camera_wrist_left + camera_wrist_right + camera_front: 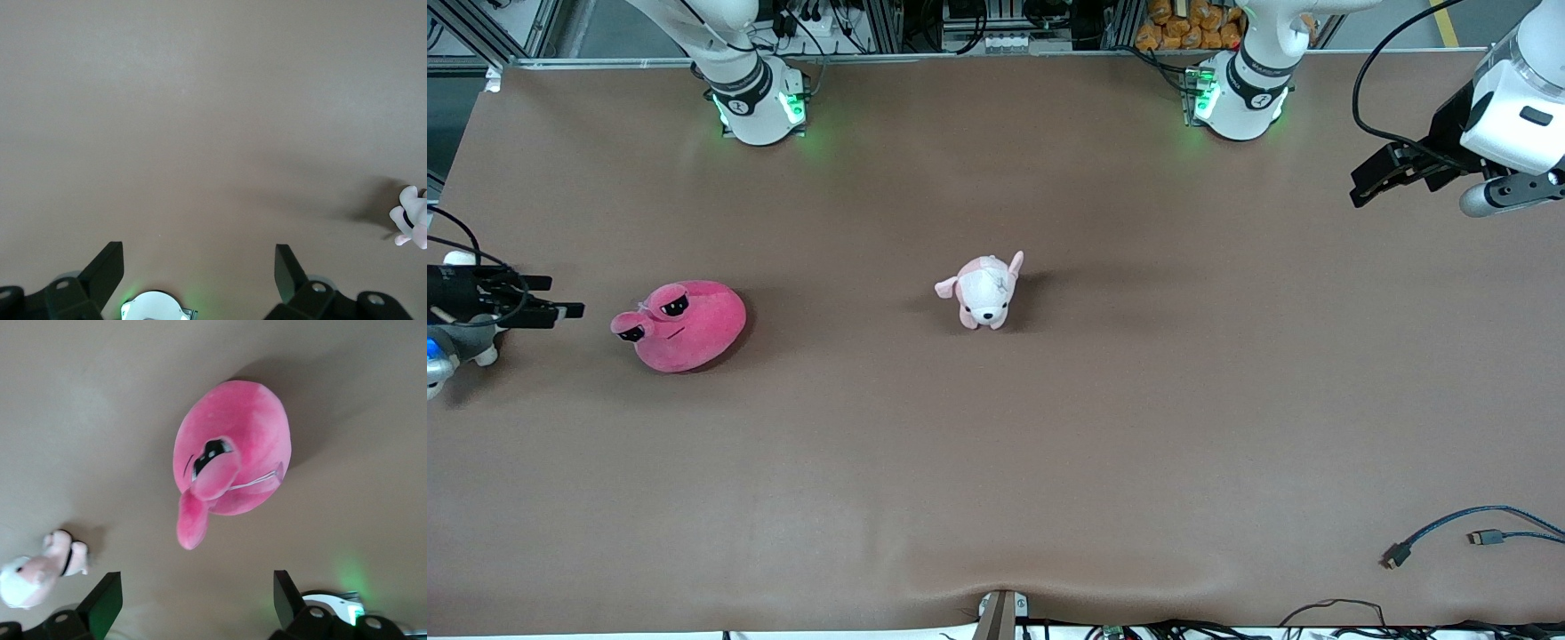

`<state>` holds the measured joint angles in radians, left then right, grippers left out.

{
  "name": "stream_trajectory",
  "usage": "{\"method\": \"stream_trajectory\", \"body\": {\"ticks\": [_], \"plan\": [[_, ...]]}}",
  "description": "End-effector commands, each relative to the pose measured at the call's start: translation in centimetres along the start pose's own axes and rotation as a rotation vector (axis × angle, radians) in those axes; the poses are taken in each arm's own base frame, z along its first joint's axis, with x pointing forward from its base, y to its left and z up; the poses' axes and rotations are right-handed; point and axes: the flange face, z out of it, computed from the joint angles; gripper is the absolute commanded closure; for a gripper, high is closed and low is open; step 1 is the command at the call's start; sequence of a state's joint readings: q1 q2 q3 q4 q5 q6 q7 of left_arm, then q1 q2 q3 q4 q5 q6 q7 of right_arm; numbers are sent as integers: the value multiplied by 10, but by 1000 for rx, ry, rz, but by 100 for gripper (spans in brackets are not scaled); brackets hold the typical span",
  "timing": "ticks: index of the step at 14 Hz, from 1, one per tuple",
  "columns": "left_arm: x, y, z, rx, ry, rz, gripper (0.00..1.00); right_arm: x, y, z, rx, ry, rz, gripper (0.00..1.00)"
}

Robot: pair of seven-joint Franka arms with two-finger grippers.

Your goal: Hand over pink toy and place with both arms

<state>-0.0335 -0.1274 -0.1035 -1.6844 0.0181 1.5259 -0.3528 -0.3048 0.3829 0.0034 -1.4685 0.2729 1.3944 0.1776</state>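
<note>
Both tools are hanging with nothing in them. The right tool (556,297) has its fingers wide apart in the right wrist view, and the left tool (1369,182) is spread the same way in its own wrist view.

I'm using the pale puppy plush (985,289) mid-worktop as the landmark. The hot-pink toy (680,324) with sunglasses, which I'd guess is the task's one, lies flat on the worktop (1049,462). It's well apart from the puppy, toward the right arm's end. The right tool sits even further out that way from the puppy. The left tool is well off from the puppy, over the left arm's end.

Honestly this fits two stages: the toy waiting to be grabbed, or already passed across and set down. I can't call it.

Handling tips either way:
- It's squishy, so clamp the fat body and not the floppy nose.
- At a swap, leave enough plush sticking out for the second tool.
- Keep clear of the puppy.

Count:
- plush toys: three, one hot-pink, one pale and one grey with white paws
- arms: two, with two tools
- loose cable ends (1392,558): two, near the left arm's end and closer to the front camera than the puppy
</note>
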Motion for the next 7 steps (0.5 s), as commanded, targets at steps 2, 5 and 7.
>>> {"method": "stream_trajectory", "body": {"ticks": [2, 5, 7], "plan": [[-8, 5, -8, 14, 8, 22, 0, -52, -66, -14, -132, 84, -125, 0], [-15, 2, -12, 30, 1, 74, 0, -104, -108, -17, -210, 152, -216, 0], [-24, -4, -19, 35, -12, 113, 0, -140, -123, -19, -277, 196, -265, 0]]}}
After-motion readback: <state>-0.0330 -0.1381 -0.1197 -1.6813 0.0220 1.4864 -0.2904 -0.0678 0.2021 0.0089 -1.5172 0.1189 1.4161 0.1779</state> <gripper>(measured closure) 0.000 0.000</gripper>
